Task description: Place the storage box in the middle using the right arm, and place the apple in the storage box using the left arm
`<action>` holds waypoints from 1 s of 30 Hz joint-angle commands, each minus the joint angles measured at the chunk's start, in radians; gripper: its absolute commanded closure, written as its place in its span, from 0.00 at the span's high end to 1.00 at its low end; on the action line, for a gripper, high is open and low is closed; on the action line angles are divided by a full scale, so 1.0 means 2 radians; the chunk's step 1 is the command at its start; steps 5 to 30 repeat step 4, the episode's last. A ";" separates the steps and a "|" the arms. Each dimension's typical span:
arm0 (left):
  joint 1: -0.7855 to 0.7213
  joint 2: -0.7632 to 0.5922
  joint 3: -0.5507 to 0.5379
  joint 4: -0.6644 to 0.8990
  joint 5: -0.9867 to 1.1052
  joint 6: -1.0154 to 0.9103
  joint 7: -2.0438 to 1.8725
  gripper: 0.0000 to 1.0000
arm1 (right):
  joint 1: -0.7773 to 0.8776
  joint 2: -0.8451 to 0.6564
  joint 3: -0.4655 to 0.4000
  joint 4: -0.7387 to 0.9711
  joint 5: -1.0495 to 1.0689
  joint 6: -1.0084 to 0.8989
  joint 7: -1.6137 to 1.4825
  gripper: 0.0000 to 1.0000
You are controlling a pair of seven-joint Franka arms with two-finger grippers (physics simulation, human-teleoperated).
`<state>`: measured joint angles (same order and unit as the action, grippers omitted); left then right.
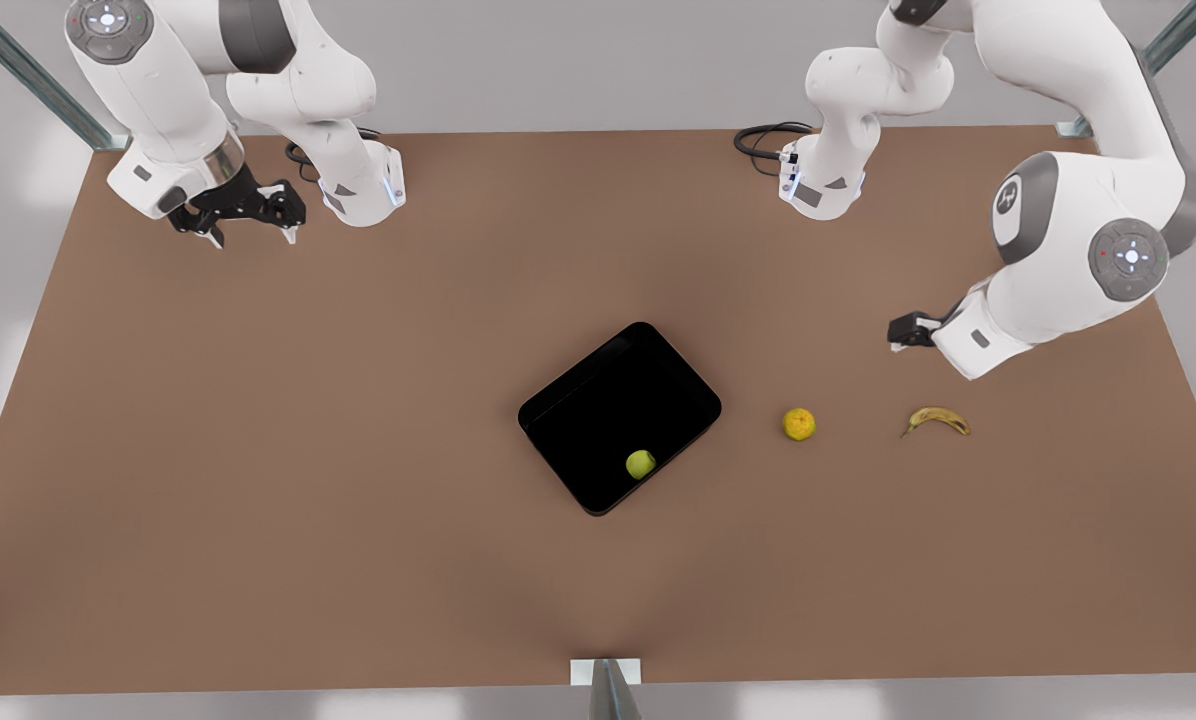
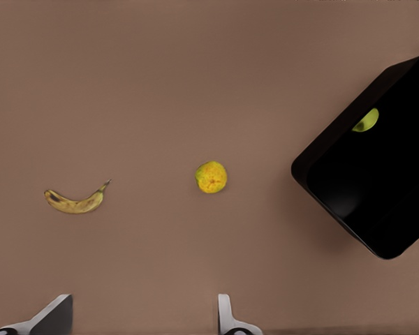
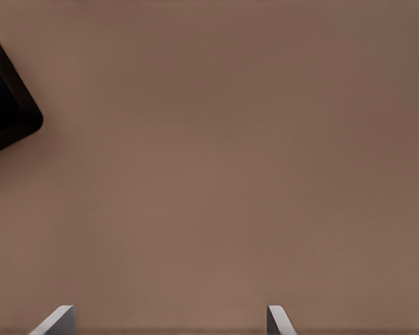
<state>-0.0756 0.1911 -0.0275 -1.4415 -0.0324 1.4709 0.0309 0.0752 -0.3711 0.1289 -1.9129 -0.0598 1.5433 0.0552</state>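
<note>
Apple (image 1: pixel 641 463) is lying inside the storage box (image 1: pixel 678 375), and both arms are hanging clear of it.

The left tool (image 2: pixel 143 317) is hovering open and empty; ahead of it are sitting an orange fruit (image 2: pixel 211 176) and a banana (image 2: pixel 75 202), with the box further off to one side. The right tool (image 1: pixel 243 215), also open and empty, is waiting well away over bare worktop (image 1: pixel 258 480). Judging by this, both placements look done, and nothing is standing in either tool's way.

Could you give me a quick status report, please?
Left claw open, empty, short of banana. Right claw open, parked far side. Apple in storage box.
</note>
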 commanded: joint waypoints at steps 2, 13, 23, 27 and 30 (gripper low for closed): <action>-0.001 0.013 -0.003 0.018 0.000 -0.001 -0.001 1.00 | 0.000 -0.001 0.000 -0.004 0.000 -0.003 0.000 1.00; -0.001 0.013 -0.004 0.019 0.001 -0.001 -0.002 1.00 | 0.000 -0.002 0.000 -0.004 0.001 -0.004 0.000 1.00; -0.001 0.013 -0.004 0.019 0.001 -0.001 -0.002 1.00 | 0.000 -0.002 0.000 -0.004 0.001 -0.004 0.000 1.00; -0.001 0.013 -0.004 0.019 0.001 -0.001 -0.002 1.00 | 0.000 -0.002 0.000 -0.004 0.001 -0.004 0.000 1.00; -0.001 0.013 -0.004 0.019 0.001 -0.001 -0.002 1.00 | 0.000 -0.002 0.000 -0.004 0.001 -0.004 0.000 1.00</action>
